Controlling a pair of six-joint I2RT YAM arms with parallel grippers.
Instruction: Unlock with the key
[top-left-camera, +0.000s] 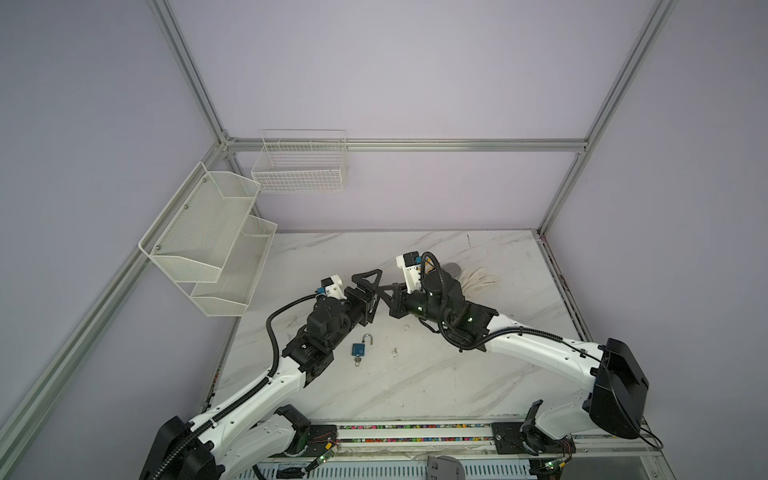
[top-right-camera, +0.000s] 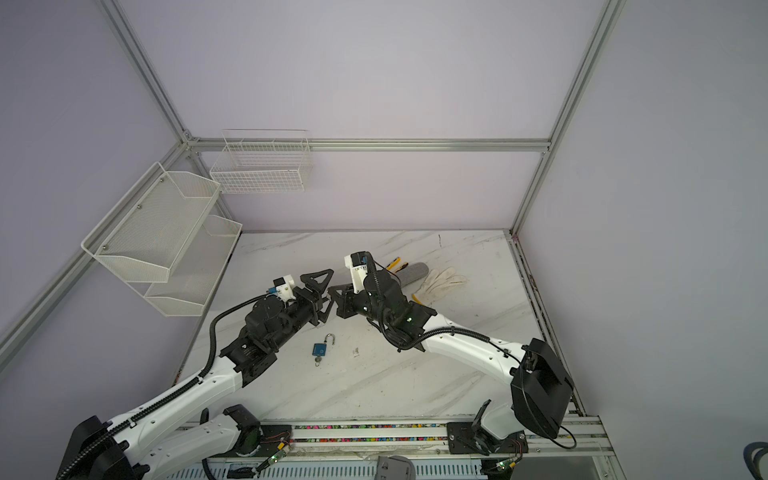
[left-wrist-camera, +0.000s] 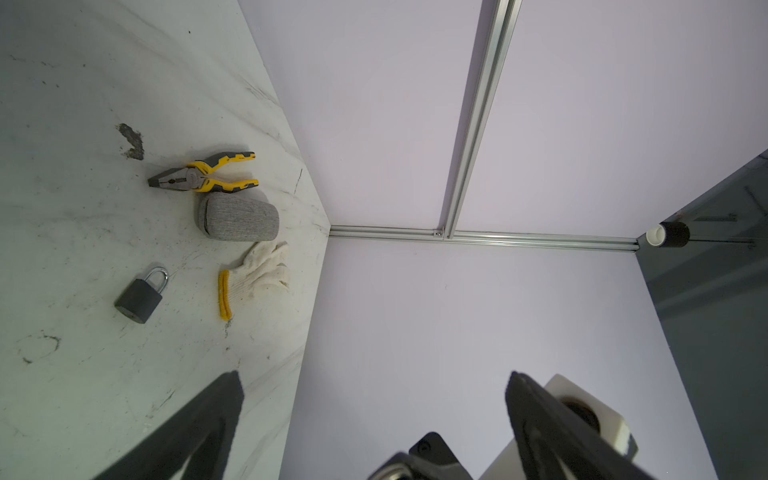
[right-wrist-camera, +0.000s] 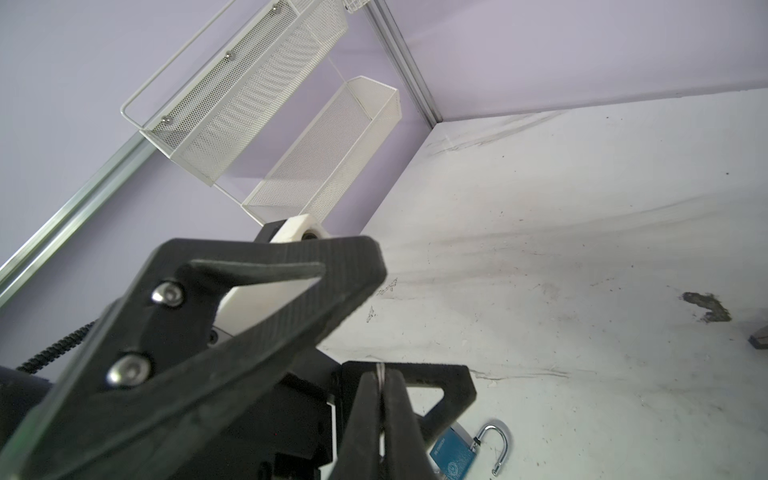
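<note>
A blue padlock (top-left-camera: 358, 349) (top-right-camera: 319, 349) (right-wrist-camera: 455, 451) lies on the marble table (top-left-camera: 436, 374) with its shackle swung open and a small key (top-left-camera: 357, 363) at its bottom end. A dark grey padlock (left-wrist-camera: 139, 297), shackle closed, lies near the glove; the right arm hides it in both top views. My right gripper (right-wrist-camera: 381, 372) (top-left-camera: 386, 289) is shut on a thin silvery strip, seemingly a key's edge. My left gripper (left-wrist-camera: 374, 374) (top-left-camera: 376, 291) is open and empty, its fingers either side of the right gripper's tip, above the table.
Yellow-handled pliers (left-wrist-camera: 203, 174), a grey fabric case (left-wrist-camera: 239, 218) (top-right-camera: 415, 272) and a white work glove (left-wrist-camera: 253, 274) (top-right-camera: 440, 280) lie toward the back right. Two-tier white mesh shelves (top-left-camera: 208, 237) and a wire basket (top-left-camera: 299, 166) hang on the left and back walls.
</note>
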